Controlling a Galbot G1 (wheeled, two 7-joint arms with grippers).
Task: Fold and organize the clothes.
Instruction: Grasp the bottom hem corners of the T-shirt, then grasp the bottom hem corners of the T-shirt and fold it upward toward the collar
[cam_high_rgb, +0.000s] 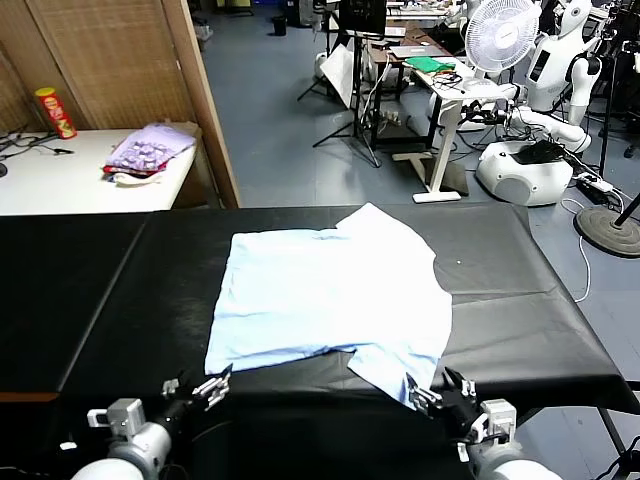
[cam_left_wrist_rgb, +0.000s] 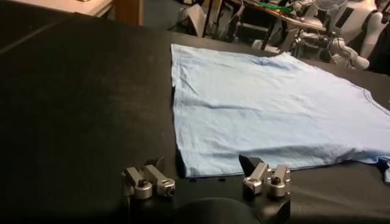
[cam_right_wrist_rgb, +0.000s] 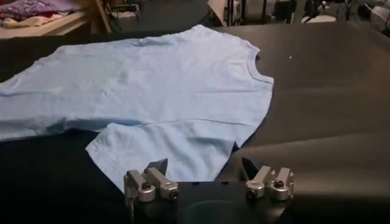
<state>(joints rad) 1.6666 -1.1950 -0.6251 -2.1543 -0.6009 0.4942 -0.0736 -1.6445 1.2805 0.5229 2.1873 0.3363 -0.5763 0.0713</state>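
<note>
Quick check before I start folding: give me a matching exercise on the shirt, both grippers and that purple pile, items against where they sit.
Items:
1. T-shirt
2. left gripper
3. right gripper
4. purple pile

Places:
A. open, by the near sleeve
B. on the white side table
C. spread flat on the black table
D. open, by the shirt's hem corner

Pairs: 1-C, 2-D, 3-A, 4-B

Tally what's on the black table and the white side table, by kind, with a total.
T-shirt, light blue, spread on the black table: 1
Purple clothes pile on the white table: 1
Red can on the white table: 1
Total: 3, not counting the black cables on the white table
</note>
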